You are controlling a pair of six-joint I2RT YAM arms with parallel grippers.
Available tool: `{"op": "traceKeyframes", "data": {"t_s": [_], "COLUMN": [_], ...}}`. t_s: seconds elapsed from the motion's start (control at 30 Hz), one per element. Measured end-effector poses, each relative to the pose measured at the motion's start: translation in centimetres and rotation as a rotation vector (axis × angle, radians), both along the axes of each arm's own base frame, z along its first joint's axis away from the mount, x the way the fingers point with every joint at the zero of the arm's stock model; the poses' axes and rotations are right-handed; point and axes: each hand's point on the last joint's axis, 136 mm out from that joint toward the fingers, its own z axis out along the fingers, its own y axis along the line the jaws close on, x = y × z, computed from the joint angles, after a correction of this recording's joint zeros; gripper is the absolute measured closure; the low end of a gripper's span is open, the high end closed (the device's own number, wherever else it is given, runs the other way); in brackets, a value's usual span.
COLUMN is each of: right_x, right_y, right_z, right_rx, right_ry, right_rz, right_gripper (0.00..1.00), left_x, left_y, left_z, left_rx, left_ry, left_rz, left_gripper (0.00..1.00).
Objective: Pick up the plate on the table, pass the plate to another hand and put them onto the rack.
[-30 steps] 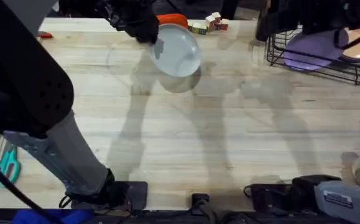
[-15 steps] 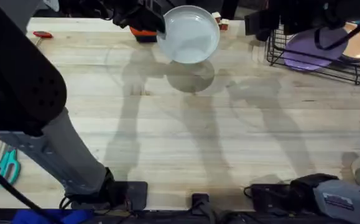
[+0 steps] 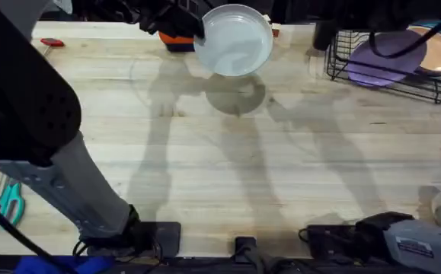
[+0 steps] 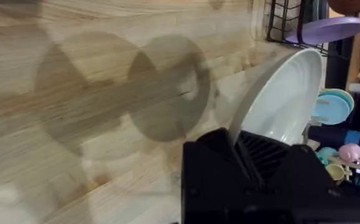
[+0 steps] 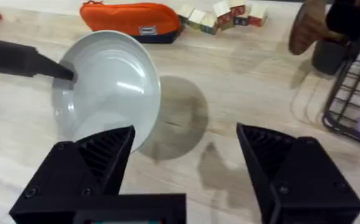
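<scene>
Overhead, upper centre: left gripper (image 3: 193, 29) clamped plate (image 3: 235, 42) aloft; right gripper (image 5: 186, 146) wide open, empty. Handover pending; right must close on the rim.

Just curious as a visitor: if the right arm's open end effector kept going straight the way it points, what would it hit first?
Probably the plate, held up by the left end effector. It lies ahead of the right end effector, slightly toward one finger; depth is unclear, so it might meet the table instead.

Black ribbed fingers (image 5: 279, 168), grey arm links, a white base label.
</scene>
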Motion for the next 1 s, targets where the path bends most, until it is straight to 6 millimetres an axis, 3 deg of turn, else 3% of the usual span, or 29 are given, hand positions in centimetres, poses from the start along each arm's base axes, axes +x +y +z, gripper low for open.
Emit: {"op": "traceKeyframes", "data": {"t_s": [0.57,1.0], "right_x": [0.2,2.8], "right_y": [0.9,2.1], "right_z": [0.0,-4.7], "right_rx": [0.049,0.030], "right_ry": [0.010,0.106], "right_rz": [0.020,0.030], "right_gripper": [0.006,0.006], "left_x": [0.0,0.0], "left_y": [0.0,0.0], "left_z": [0.0,0.0], "left_rx": [0.000,0.000], "left_ry": [0.000,0.000], "left_rz": [0.000,0.000], "left_gripper": [0.959,0.959]}}
